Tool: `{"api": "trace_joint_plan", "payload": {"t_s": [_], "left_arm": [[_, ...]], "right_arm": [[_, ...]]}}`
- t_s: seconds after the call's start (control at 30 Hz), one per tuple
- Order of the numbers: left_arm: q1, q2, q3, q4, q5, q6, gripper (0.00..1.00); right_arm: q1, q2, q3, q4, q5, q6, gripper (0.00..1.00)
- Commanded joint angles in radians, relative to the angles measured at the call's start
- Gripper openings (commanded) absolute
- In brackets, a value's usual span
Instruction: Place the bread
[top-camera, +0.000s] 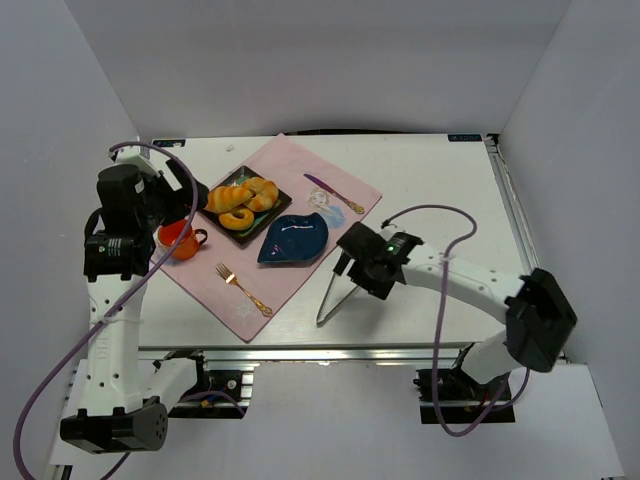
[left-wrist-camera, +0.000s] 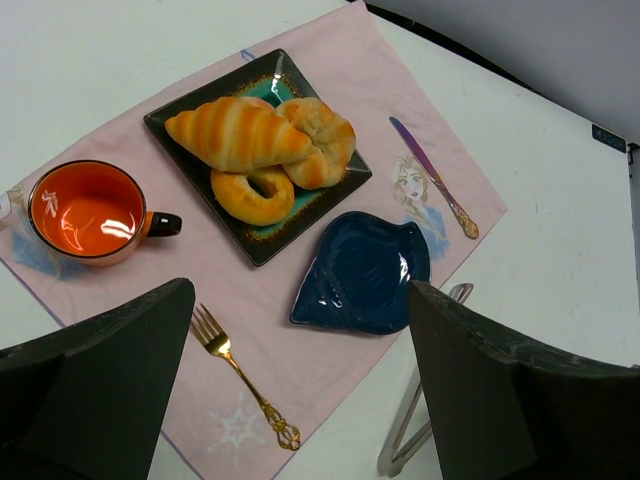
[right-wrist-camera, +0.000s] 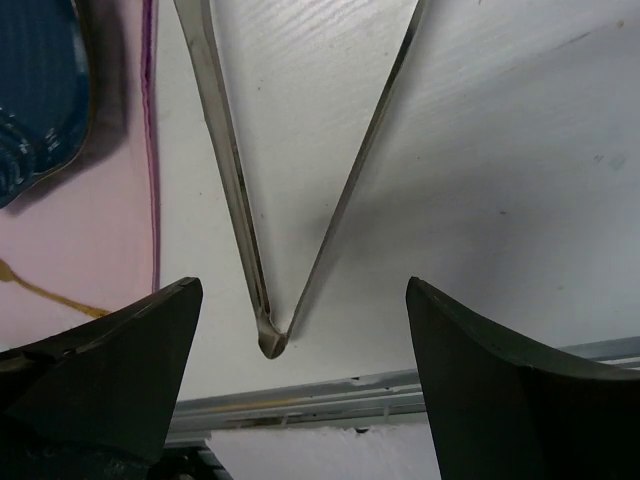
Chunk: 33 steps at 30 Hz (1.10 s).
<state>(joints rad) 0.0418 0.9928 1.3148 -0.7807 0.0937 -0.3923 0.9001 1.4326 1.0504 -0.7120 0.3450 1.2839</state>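
The bread (top-camera: 228, 197), a golden ridged croissant, lies on a black square plate (top-camera: 283, 203) with a ring-shaped bread (top-camera: 237, 218) and a round bun (top-camera: 262, 193). In the left wrist view the bread (left-wrist-camera: 238, 134) rests across the plate (left-wrist-camera: 262, 75). An empty blue leaf-shaped dish (top-camera: 293, 239) (left-wrist-camera: 365, 275) sits beside the plate. My left gripper (top-camera: 192, 197) (left-wrist-camera: 300, 300) is open and empty, high above the placemat. My right gripper (top-camera: 350, 260) (right-wrist-camera: 300, 290) is open and empty, low over the metal tongs (top-camera: 335, 295) (right-wrist-camera: 268, 335), whose hinge end lies between the fingers.
A pink placemat (top-camera: 300, 180) holds an orange cup (top-camera: 180, 240) (left-wrist-camera: 88, 212), a gold fork (top-camera: 243, 290) (left-wrist-camera: 240, 375) and a purple-handled knife (top-camera: 333, 192) (left-wrist-camera: 432, 175). The table's front rail (right-wrist-camera: 300, 395) is just below the tongs. White walls enclose three sides.
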Motion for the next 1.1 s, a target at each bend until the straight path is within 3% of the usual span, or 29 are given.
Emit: {"api": "trace_joint_plan", "payload": {"t_s": [0.0,0.17,0.3,0.83,1.07], "left_arm": [[-0.003,-0.023,-0.009,0.0,0.012,0.017,0.98],[-0.002,-0.032,-0.031,0.004,0.028,0.018,0.98],[-0.002,-0.045,-0.04,-0.005,0.032,0.026,0.98],[-0.002,-0.069,-0.081,-0.022,0.026,0.05,0.98],[-0.002,-0.077,-0.092,-0.014,0.028,0.043,0.98]], "right_arm": [[0.057,0.092,0.094,-0.082,0.112,0.222,0.89],[0.126,0.319,0.271,-0.191,0.15,0.281,0.89],[0.149,0.393,0.327,-0.221,0.169,0.316,0.89],[0.16,0.368,0.223,-0.187,0.209,0.262,0.89],[0.158,0.374,0.162,-0.086,0.233,0.247,0.89]]}}
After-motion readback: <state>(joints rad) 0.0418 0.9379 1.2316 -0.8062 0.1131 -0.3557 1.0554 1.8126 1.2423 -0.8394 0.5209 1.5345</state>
